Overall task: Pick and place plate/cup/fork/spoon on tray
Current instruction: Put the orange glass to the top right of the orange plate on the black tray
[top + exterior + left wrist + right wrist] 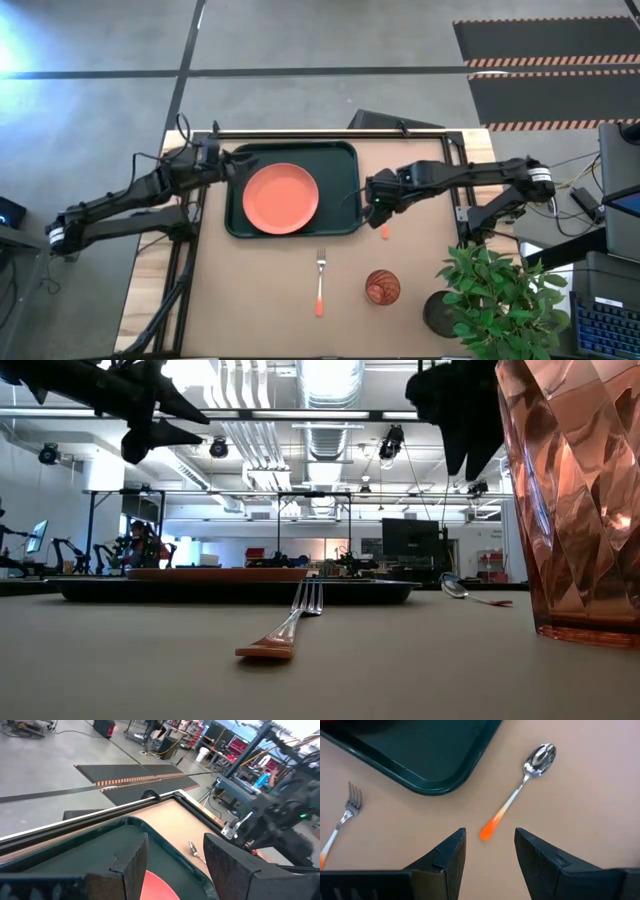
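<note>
From above, the round coral-orange plate [281,198] already lies in the large dark green-black rectangular tray [237,224]. The right pincer [380,214] hangs just off the tray's right edge, over the slim spoon with silver bowl and orange handle [384,232], of which only the handle tip shows. The slim orange-handled fork [320,280] lies on the brown table [260,300], tines toward the tray, and the dark reddish translucent cup [382,286] stands beside it. The left pincer [232,166] waits over the tray's far left corner.

At table level, the spoon [472,593] lies flat beside the tray [235,591], the fork [285,630] in front and the cup [575,500] close to the lens.

The left wrist view shows that pincer [175,865] standing wide and empty above the tray [75,850].

The right wrist view shows the right pincer [490,851] wide and empty, the orange handle end between its fingertips. The spoon's [520,795] long axis runs away from the fingers, bowl farthest, slanted to the gap. I judge the risk is a skewed, end-only grip: the thin, flat handle could pivot or slip, or the fingers scrape the table.
</note>
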Action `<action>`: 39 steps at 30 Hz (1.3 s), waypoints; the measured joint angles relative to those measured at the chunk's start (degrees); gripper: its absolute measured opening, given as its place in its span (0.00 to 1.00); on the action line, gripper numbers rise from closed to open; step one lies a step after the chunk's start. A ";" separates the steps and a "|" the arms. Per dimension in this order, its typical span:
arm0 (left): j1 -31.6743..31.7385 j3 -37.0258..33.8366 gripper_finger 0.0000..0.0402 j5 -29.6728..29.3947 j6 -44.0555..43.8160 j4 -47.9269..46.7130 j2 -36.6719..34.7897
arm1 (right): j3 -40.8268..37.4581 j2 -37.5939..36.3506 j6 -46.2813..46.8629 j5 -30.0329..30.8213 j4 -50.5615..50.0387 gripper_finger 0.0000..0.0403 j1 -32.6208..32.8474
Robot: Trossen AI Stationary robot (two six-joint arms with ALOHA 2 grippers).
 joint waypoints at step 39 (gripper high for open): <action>-0.02 -1.16 0.43 1.04 -0.22 -0.67 -2.12 | 13.51 2.59 8.49 -17.54 -9.20 0.40 19.60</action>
